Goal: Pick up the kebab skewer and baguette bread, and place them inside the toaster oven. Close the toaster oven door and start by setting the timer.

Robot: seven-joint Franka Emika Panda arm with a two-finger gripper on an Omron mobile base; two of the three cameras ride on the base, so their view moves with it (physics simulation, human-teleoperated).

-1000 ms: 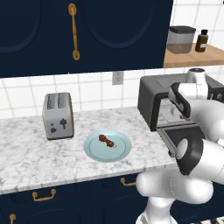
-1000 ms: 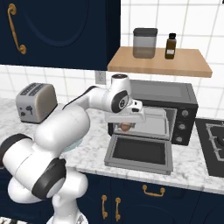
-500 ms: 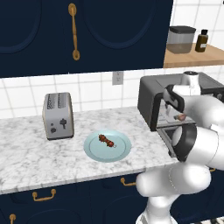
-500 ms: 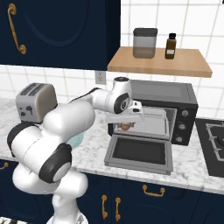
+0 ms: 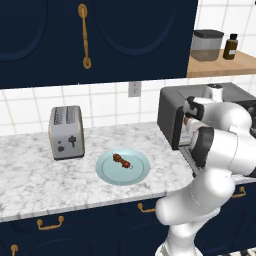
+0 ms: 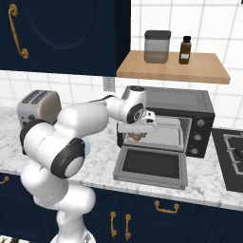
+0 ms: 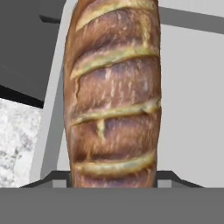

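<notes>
We see the gripper [image 6: 136, 135] closed partway on the baguette bread [image 7: 113, 94], held at the mouth of the toaster oven [image 6: 190, 102] above its dropped door [image 6: 151, 164] (six o'clock of the cavity). The kebab skewer [image 5: 121, 160] lies on the plate [image 5: 107, 172].

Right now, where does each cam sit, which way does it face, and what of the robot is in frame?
Left base view: behind the arm's left, looking forward and down over the counter; silver toaster, plate with kebab skewer, toaster oven; arm rises lower right.
Right base view: behind the arm's right, facing the toaster oven's open door; arm rises lower left, hand at the oven mouth.
Hand view: on the hand, looking along the held baguette bread.
Both base views share toaster, oven, shelf jars.
</notes>
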